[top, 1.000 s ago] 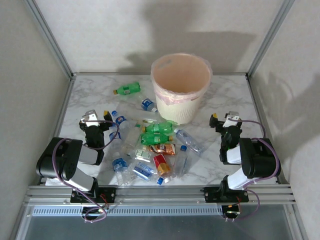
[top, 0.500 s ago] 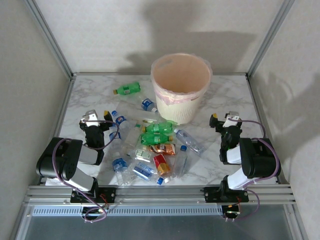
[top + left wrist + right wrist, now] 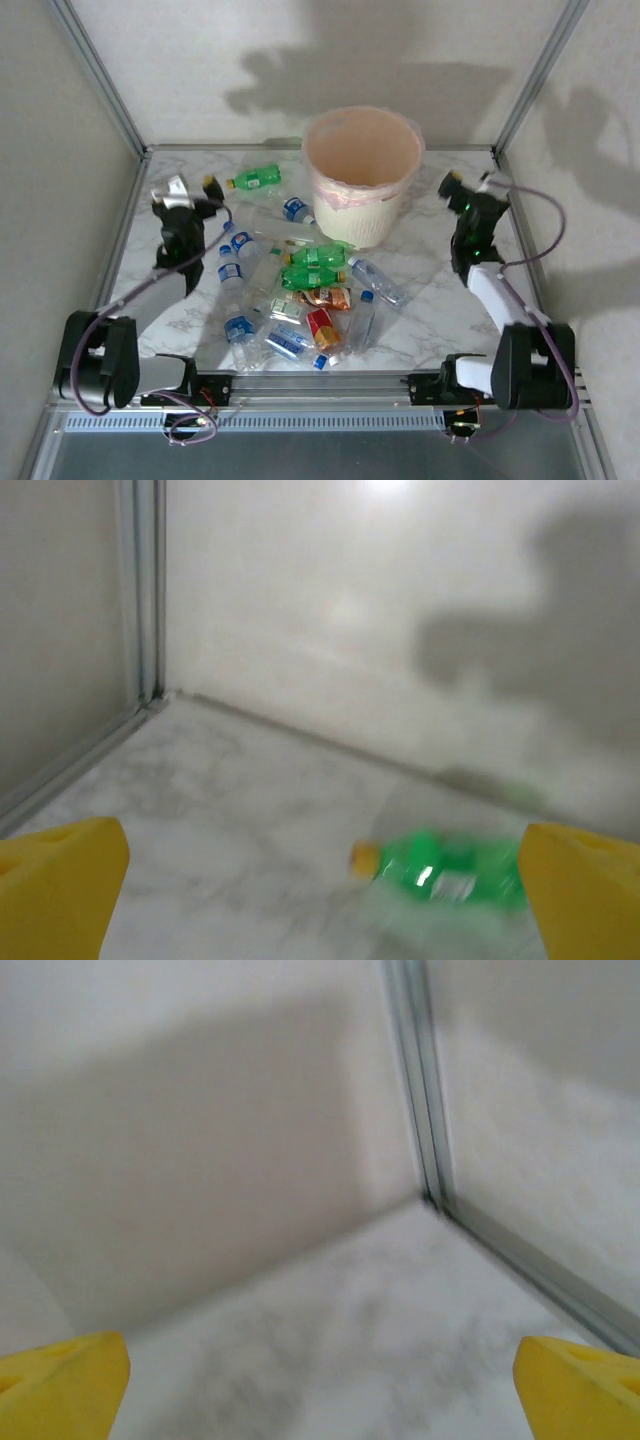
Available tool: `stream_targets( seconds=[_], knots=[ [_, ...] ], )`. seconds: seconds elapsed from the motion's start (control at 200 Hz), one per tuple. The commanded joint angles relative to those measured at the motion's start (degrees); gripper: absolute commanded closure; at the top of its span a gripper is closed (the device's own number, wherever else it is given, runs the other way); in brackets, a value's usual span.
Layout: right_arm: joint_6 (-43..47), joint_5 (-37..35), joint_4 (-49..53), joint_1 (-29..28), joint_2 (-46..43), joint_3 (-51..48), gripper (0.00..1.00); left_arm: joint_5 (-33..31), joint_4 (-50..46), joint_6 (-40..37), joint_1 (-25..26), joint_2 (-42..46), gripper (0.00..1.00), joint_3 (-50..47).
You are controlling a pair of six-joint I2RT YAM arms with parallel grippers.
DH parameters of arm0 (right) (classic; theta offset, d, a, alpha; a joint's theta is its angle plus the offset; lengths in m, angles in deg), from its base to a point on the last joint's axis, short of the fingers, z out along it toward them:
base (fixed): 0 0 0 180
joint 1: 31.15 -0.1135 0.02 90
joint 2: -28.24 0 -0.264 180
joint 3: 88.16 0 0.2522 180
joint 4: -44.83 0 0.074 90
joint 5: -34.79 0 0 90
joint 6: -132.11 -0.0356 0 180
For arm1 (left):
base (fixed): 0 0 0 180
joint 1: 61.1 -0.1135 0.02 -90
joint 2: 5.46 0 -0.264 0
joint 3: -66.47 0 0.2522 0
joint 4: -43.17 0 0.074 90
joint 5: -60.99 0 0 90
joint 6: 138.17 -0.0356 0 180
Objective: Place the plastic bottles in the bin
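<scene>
Risen from rest, left pincer (image 3: 188,190) and right pincer (image 3: 472,185) now flank the bin (image 3: 372,215), wide and empty; collecting seems about to start.

Black-and-white left arm (image 3: 180,250) and right arm (image 3: 489,288) carry purple cables and end in yellow jaws.

Left arm (image 3: 165,285) reaches toward 11 o'clock; right arm (image 3: 495,290) toward 1 o'clock; left gripper (image 3: 192,188) and right gripper (image 3: 474,183) gape wide — yellow fingertips (image 3: 60,885) far apart.
</scene>
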Motion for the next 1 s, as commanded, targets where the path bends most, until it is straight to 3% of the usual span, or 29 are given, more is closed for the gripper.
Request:
stream_targets(
  seconds=[0.0,0.14,0.275,0.36,0.421,0.606,0.861,0.996],
  knots=[
    [-14.84,3.31,26.75,1.34,-3.14,2.69,0.01,4.04,-23.78,4.02,0.09,-3.32,0.02,15.63],
    [-18.75,3.31,44.46,-3.67,0.01,12.11,0.01,13.28,-40.01,3.8,0.26,-16.91,0.12,34.89],
    [-18.31,4.14,52.91,-10.02,0.12,16.87,0.01,14.43,-43.12,1.55,0.84,-24.57,0.11,40.0],
    [-19.19,3.68,55.81,-14.4,-0.85,17.99,0.01,12.1,-44.32,-0.98,1.23,-29.36,0.09,42.23],
    [-20.34,3.67,57.65,-17.42,-0.78,18.39,0.01,11.74,-44.88,-1.67,1.25,-32.85,0.01,43.83],
    [-21.96,0.82,61.68,-24.86,1.35,20.49,0.01,11.1,-46.66,-2.61,1.24,-42.98,0.01,51.86],
    [-25.48,-0.21,63.89,-29.58,2.62,21.39,0.02,17.72,-54.85,-4.31,1.47,-57.0,0.01,70.67],
    [-26.7,-0.95,64.67,-31.29,3.4,22.42,0.01,18.78,-57.44,-5.49,2.49,-62.71,0.01,75.96]
  ],
)
